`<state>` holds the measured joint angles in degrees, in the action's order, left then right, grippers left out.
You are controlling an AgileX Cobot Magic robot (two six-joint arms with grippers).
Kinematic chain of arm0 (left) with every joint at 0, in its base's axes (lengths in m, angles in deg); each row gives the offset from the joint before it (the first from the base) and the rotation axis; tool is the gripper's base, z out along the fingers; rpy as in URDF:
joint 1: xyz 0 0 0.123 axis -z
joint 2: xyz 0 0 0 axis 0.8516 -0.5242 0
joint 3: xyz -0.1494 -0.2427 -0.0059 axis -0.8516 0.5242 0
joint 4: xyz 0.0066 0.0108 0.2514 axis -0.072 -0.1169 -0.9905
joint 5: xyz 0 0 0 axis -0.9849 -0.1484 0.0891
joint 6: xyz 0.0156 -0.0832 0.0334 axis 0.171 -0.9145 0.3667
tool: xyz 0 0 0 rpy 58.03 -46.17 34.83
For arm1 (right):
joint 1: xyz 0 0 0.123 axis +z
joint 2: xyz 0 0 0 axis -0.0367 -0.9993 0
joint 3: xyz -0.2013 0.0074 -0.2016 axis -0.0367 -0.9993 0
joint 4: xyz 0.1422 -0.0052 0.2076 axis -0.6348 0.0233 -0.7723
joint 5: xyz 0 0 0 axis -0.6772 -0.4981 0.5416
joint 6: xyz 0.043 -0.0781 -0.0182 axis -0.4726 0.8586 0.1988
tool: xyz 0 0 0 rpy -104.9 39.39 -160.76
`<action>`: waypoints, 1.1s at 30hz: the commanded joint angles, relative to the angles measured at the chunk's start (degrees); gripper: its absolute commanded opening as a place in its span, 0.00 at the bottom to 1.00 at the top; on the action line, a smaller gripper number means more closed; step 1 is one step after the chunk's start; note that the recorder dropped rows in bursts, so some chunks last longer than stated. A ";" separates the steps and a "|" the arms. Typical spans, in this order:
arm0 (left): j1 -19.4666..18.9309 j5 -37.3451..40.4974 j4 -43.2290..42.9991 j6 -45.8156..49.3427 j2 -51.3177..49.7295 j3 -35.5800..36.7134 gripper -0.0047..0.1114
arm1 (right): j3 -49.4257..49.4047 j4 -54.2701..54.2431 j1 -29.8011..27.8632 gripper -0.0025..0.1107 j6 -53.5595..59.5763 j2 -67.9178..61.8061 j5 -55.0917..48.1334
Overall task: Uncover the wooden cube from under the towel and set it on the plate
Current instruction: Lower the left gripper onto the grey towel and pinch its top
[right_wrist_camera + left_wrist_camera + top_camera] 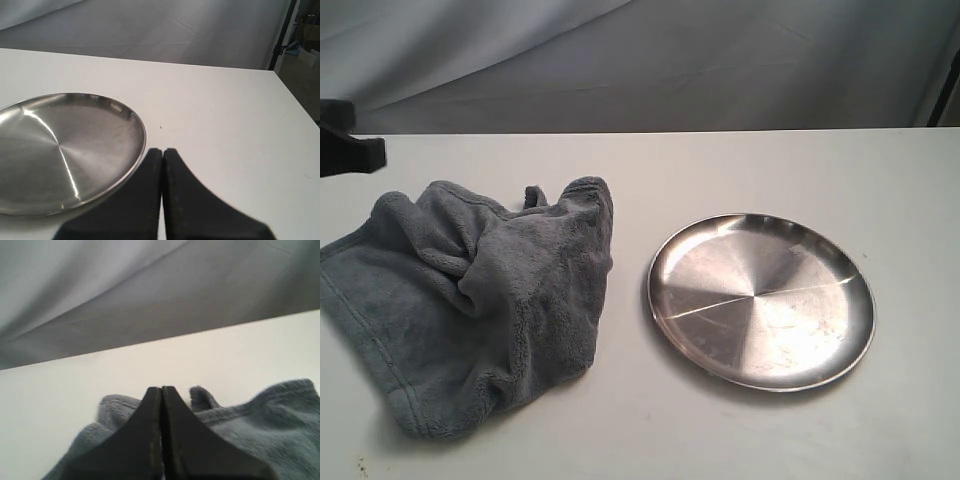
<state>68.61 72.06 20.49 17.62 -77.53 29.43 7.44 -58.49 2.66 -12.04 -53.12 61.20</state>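
The grey-blue fleece towel (470, 300) lies bunched on the white table at the left. No wooden cube shows in any view; it is hidden. The shiny steel plate (761, 300) sits empty to the towel's right. My left gripper (161, 389) is shut with nothing between its fingers, held high by the towel's left end. In the exterior view only a dark part of the left arm (345, 145) shows at the left edge. My right gripper (163, 150) is shut and empty, held above the table short of the plate (60, 150).
A grey backdrop cloth (640, 60) hangs behind the table's far edge. The table's right edge (295, 100) shows in the right wrist view, with a dark stand (280, 40) and clutter beyond it.
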 commanded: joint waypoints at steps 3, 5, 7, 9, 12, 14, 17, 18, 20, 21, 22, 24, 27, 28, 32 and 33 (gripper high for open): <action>8.21 13.94 -0.35 -0.33 -4.93 -5.61 0.04 | -0.20 0.48 0.13 0.02 0.12 0.31 0.02; 9.74 17.85 0.09 -0.20 -7.03 -7.43 0.04 | -0.20 0.48 0.13 0.02 0.12 0.31 0.02; 11.00 20.35 0.09 0.21 -8.81 -8.53 0.04 | -0.20 0.48 0.13 0.02 0.12 0.31 0.02; 12.15 22.19 0.09 0.32 -10.49 -9.08 0.04 | -0.20 0.48 0.13 0.02 0.12 0.31 0.02; 14.03 25.52 3.96 5.02 -12.48 -10.40 0.04 | -0.20 0.48 0.13 0.02 0.12 0.31 0.02; 15.04 29.30 10.55 12.68 -13.77 -12.11 0.04 | -0.20 0.48 0.13 0.02 0.12 0.31 0.02; 15.29 36.73 22.34 24.68 -15.55 -15.24 0.04 | -0.20 0.48 0.13 0.02 0.12 0.31 0.02; 15.29 39.34 25.77 27.65 -16.13 -16.03 0.04 | -0.20 0.48 0.13 0.02 0.12 0.31 0.02; 15.29 42.43 30.67 32.72 -16.92 -17.14 0.04 | -0.20 0.48 0.13 0.02 0.12 0.31 0.02; 15.29 42.87 32.24 34.37 -17.05 -17.25 0.04 | -0.20 0.48 0.13 0.02 0.12 0.31 0.02; 15.29 43.13 34.14 36.67 -17.19 -17.25 0.04 | -0.20 0.48 0.13 0.02 0.12 0.31 0.02; 15.29 43.53 35.81 39.02 -17.43 -17.25 0.04 | -0.20 0.48 0.13 0.02 0.12 0.31 0.02; 15.40 44.18 38.05 40.82 -17.56 -17.25 0.04 | -0.20 0.48 0.13 0.02 0.12 0.31 0.02; 15.40 44.35 39.03 41.87 -17.56 -17.25 0.04 | -0.20 0.48 0.13 0.02 0.12 0.31 0.02; 15.40 43.28 43.06 47.09 -17.56 -17.25 0.04 | -0.20 0.48 0.13 0.02 0.12 0.31 0.02; 15.40 42.45 44.28 48.52 -17.56 -17.25 0.04 | -0.20 0.48 0.13 0.02 0.12 0.31 0.02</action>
<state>83.74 116.22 61.30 62.13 -94.94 12.63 7.44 -58.49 2.66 -12.04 -53.12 61.20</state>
